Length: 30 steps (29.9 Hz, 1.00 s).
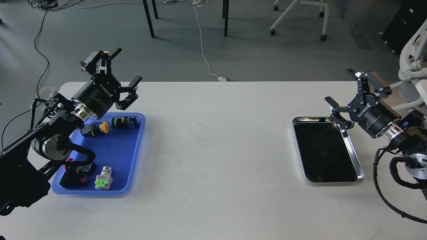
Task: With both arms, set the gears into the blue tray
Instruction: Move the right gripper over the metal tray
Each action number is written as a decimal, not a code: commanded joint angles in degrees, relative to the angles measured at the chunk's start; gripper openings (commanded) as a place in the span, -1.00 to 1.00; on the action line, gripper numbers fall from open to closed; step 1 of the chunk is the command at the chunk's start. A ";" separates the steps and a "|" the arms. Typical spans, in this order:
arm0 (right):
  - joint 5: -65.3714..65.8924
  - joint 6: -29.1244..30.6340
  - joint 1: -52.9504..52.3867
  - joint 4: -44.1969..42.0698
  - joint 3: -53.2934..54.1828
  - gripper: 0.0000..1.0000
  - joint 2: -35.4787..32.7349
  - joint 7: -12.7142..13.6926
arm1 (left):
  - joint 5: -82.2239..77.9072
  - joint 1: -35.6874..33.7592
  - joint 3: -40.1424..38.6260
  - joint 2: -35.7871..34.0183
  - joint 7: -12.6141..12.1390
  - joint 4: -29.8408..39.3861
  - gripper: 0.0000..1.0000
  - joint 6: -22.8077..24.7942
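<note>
The blue tray (117,151) lies at the table's left side and holds several push-button switches. My left gripper (126,66) hovers open above the tray's far edge, with nothing between its fingers. On the right, my right gripper (339,85) is open and empty above the far right corner of the steel tray (353,156). I cannot make out any gears; only faint specks show on the steel tray's dark bottom. My left forearm hides the near-left part of the blue tray.
In the blue tray are a yellow-capped switch (99,128), a green-capped switch (124,122), a red one (76,170) and a grey-and-green one (104,180). The white table (217,150) stretches between the two trays. Chair legs and cables lie on the floor beyond.
</note>
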State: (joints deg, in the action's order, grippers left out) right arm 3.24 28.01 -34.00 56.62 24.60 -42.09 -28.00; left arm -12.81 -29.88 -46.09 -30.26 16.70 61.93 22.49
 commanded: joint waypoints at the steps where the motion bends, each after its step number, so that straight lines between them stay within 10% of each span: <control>1: -0.17 -0.01 0.78 0.16 0.44 0.98 -0.27 0.00 | -0.02 0.35 -1.37 1.52 0.17 -0.06 0.96 0.10; 11: 0.01 -0.01 0.25 0.25 1.50 0.98 -2.82 0.00 | 0.07 -0.09 -1.46 1.61 0.44 -3.48 0.96 1.41; 22: 1.41 -0.01 -2.03 0.77 2.38 0.98 -9.15 0.00 | 0.07 -0.71 -1.37 1.08 8.26 -2.96 0.96 4.05; 30: 22.91 -0.01 -8.71 3.76 1.85 0.98 -15.21 0.00 | 0.07 -0.71 -1.64 1.61 8.35 -1.29 0.96 4.14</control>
State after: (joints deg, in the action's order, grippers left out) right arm 16.01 28.00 -40.56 59.15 26.72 -55.44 -28.01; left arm -12.74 -30.59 -47.71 -29.04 25.03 60.43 26.60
